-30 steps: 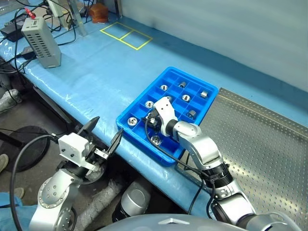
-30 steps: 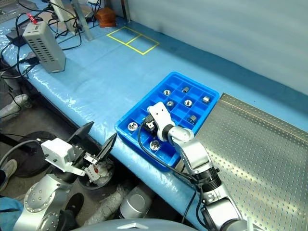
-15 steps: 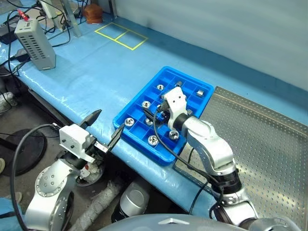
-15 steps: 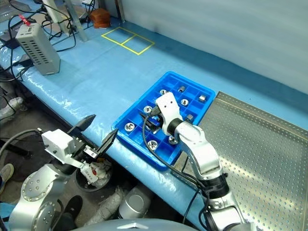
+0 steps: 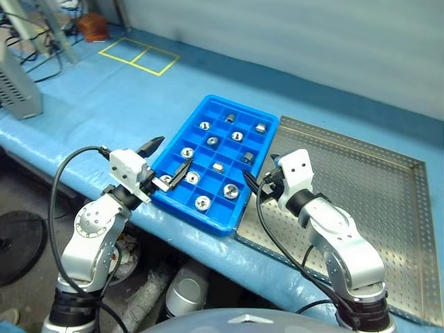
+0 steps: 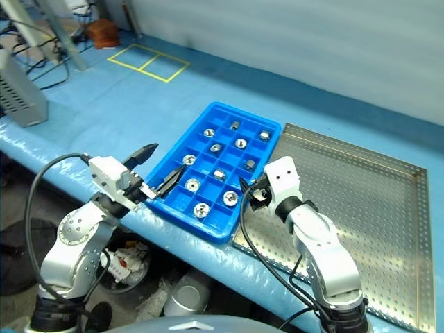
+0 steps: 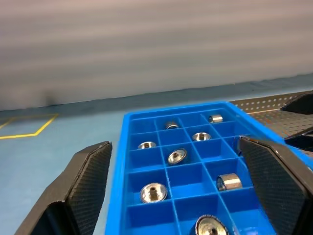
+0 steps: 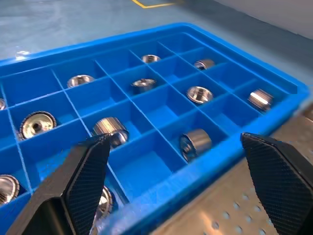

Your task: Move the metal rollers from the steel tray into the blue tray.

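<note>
The blue tray (image 5: 175,149) looks like moulded plastic, smooth with a soft sheen on its rim and dividers. The metal rollers (image 8: 196,142) in its compartments are bright polished metal, mirror-like on their flat faces. The steel tray (image 5: 388,208) is dull silvery sheet metal, its floor stippled with rows of tiny dots. The surface (image 5: 104,90) wears a thin blue plastic film, slightly wrinkled and glossy where light catches it. On each end effector the fingers (image 7: 274,186) are matt black with a fine woven, carbon-like texture.
</note>
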